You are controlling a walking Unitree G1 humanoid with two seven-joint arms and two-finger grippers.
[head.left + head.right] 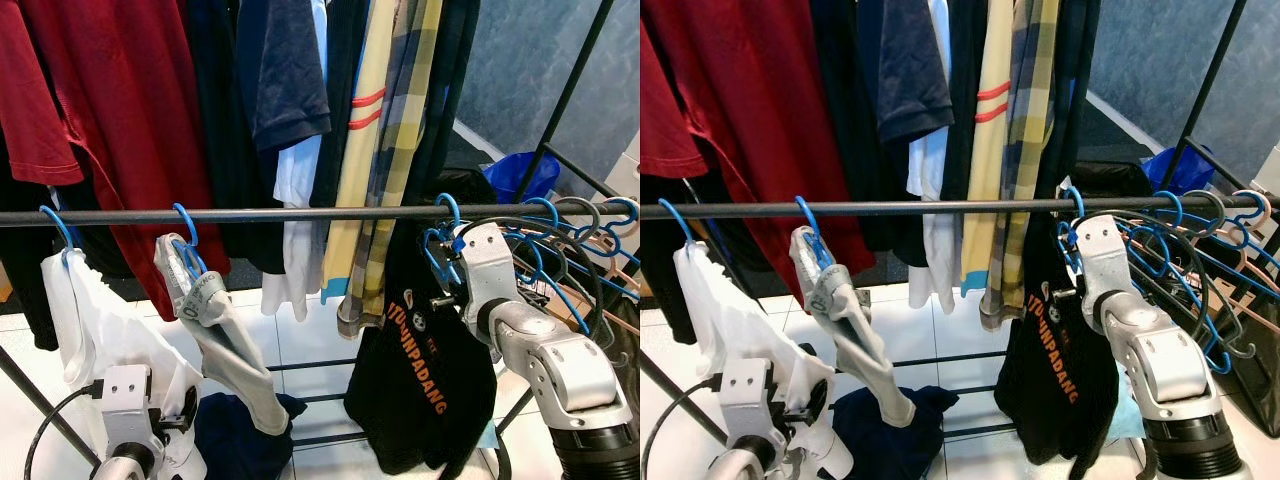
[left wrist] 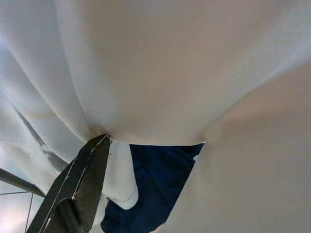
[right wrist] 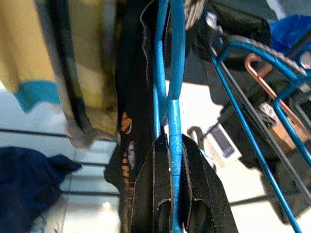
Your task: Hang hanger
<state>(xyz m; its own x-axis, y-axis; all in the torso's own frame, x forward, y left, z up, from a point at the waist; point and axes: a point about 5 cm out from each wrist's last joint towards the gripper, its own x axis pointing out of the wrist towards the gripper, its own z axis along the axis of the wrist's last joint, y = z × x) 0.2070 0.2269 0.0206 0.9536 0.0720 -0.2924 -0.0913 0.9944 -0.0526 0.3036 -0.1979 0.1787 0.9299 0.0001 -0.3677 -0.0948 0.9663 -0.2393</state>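
We count one dark rail point(image 1: 300, 213) with three garments hung on it by blue hangers — a white one point(image 1: 100, 320), a grey one point(image 1: 215, 340) and a black printed shirt point(image 1: 420, 370). A bunch of bare hangers point(image 1: 570, 240) crowds its right end — too tangled to number. One navy garment point(image 1: 240, 430) lies on the floor. Two silver arms, each with a claw.

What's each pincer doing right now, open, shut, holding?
Left pincer: low, pressed into the white shirt; open or shut cannot be told.
Right pincer: shut on the blue hanger with the black shirt, hook over the rail.
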